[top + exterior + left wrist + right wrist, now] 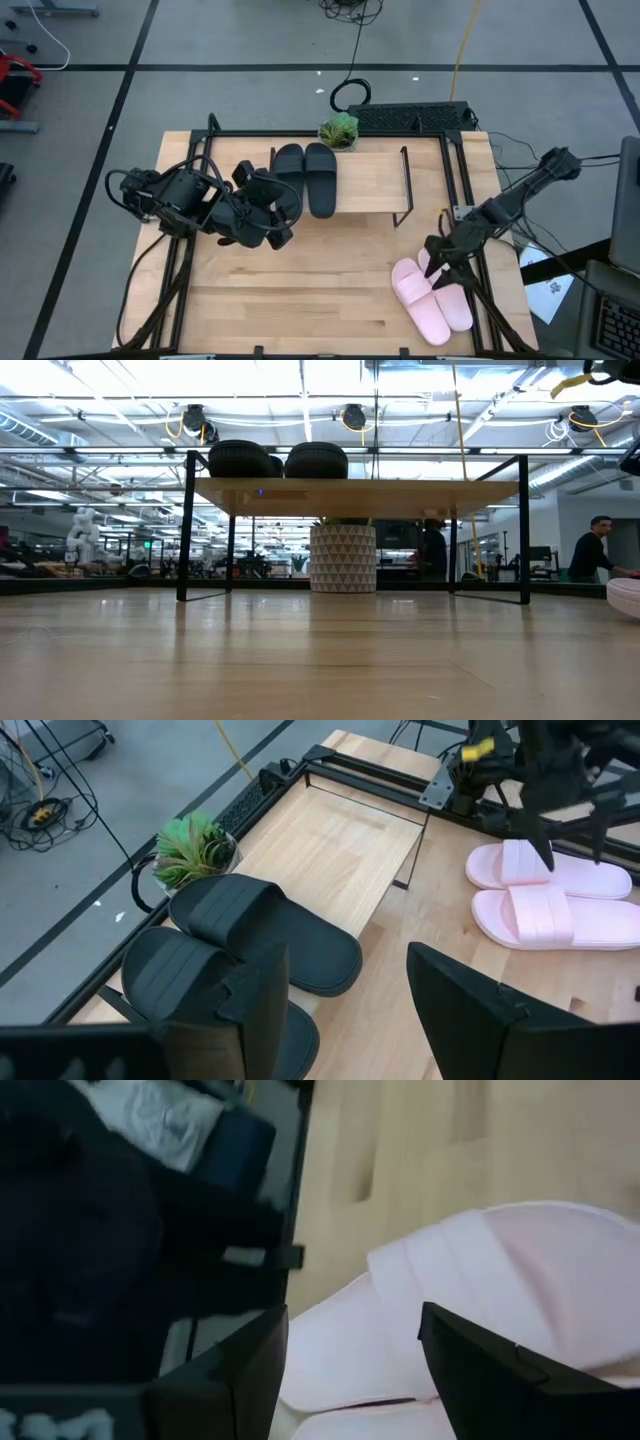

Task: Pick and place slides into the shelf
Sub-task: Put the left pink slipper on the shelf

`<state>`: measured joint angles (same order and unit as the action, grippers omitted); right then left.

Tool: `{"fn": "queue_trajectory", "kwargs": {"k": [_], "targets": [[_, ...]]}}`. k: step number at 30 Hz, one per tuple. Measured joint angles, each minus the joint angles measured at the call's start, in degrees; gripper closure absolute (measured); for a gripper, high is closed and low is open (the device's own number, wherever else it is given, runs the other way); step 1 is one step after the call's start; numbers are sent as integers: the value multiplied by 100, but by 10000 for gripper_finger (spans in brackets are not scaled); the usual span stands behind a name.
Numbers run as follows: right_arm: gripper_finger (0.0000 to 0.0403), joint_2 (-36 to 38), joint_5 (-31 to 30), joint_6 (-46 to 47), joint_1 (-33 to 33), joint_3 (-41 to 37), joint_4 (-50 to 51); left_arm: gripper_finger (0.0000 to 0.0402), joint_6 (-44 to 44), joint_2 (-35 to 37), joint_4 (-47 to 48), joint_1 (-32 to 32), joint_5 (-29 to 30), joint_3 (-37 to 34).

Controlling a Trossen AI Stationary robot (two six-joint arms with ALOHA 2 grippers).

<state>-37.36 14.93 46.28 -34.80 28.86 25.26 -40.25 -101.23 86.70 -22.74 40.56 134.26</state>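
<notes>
The two black slides point(305, 178) lie side by side on the left part of the shelf's plank top point(370, 180); in the low view they point(275, 460) sit on the plank point(400, 495). My left gripper point(280, 215) is open at the shelf's near left corner, beside the black slides' point(250, 935) near ends, its fingers point(250, 1010) apart. The pink slides point(430, 300) lie together on the table's near right part. My right gripper point(440, 262) hangs open over their far ends, both fingers still in the air above the pink slides point(480, 1270).
A small potted plant point(340, 130) stands at the shelf's far edge, its patterned pot point(343, 558) visible under the plank. Black frame rails point(465, 180) run along the table's sides. Bare tabletop point(300, 290) lies between shelf and near edge. A person point(595, 550) is in the room beyond.
</notes>
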Motion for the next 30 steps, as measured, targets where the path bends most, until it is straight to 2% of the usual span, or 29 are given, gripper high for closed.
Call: {"fn": "queue_trajectory", "kwargs": {"k": [6, 10, 14, 19, 24, 30], "targets": [[184, -629, 186, -250, -4, 2, -121, 197, -15, 0, 1, 0, 0, 0], [184, -747, 291, -99, -15, 1, -263, 197, 116, 0, 4, 0, 2, 0], [184, -752, 494, 191, -13, 2, -861, 197, 261, 0, 6, 0, 2, 0], [184, -742, 466, 419, 27, 2, -1615, 197, 426, 0, 6, 0, 0, 0], [184, -743, 266, 486, 188, 2, -1946, 197, 555, 0, 7, 0, -20, 0], [184, -744, 13, 1414, 306, 2, -2075, 197, 559, 0, 8, -13, -264, 0]]}}
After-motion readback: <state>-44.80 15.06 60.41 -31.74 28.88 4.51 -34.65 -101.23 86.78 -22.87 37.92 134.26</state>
